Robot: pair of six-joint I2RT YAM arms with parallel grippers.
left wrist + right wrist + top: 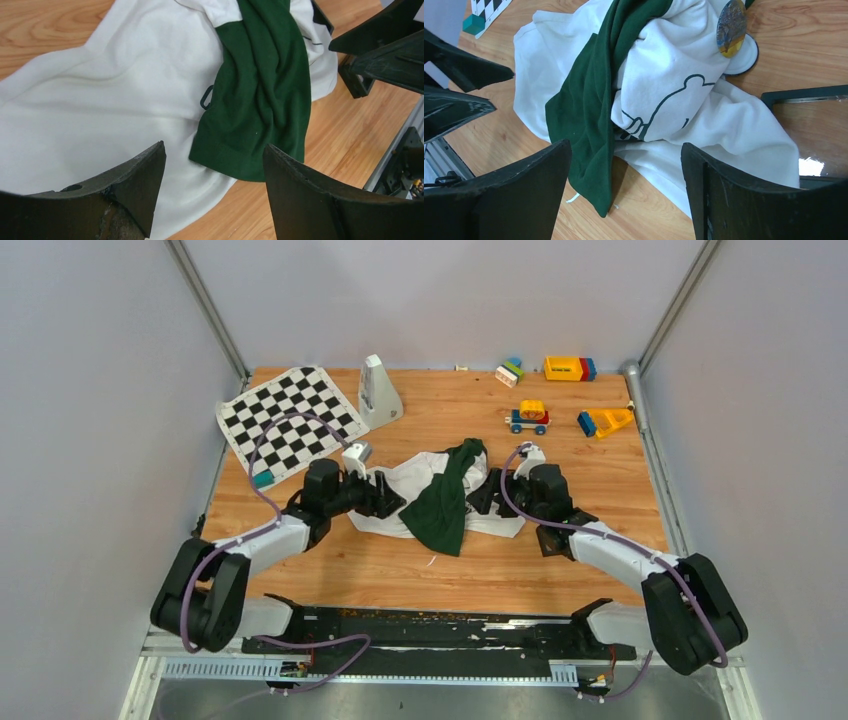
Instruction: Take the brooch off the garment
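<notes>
brooch [730,27] on the far fold of the garment [664,75], ahead and rightward of the right pincer [625,147], nearer it than the left pincer [214,147]; both stand open, empty.

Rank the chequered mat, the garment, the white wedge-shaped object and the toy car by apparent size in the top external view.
1. Chequered mat and garment: look about alike; the garment lies crumpled, so unranked.
2. White wedge-shaped object.
3. Toy car.
</notes>
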